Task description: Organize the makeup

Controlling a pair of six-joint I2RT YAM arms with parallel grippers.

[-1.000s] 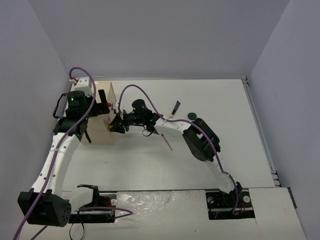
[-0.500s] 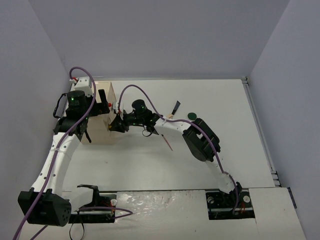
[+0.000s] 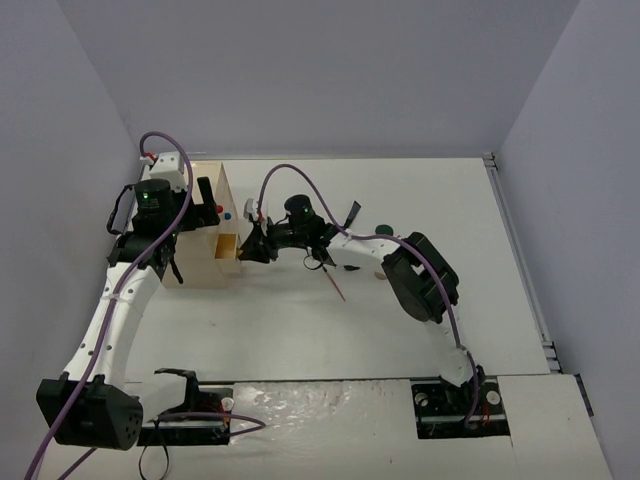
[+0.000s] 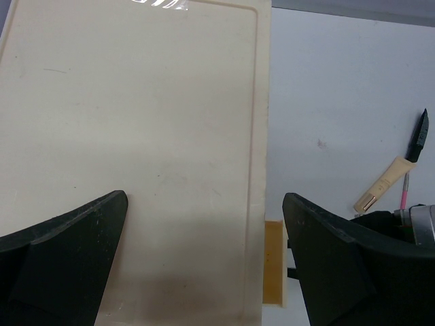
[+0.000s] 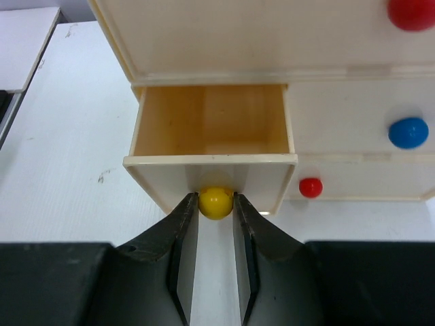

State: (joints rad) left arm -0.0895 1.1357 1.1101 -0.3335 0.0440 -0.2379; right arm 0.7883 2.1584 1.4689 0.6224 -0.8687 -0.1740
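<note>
Your right jaws, pinching the yellow knob [image 5: 216,202], just pulled the drawer [image 5: 272,178] out, ready for makeup [image 4: 382,188]; left jaws wide, empty.

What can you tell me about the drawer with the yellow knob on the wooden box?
The drawer looks like pale, bare wood: a shallow open-topped tray with a cream front panel and a round yellow knob at the middle of that panel. It stands partly out of the beige box, level with the table. Nothing shows in the part of its inside that is visible. The right gripper has its jaws closed on the knob from both sides.
</note>
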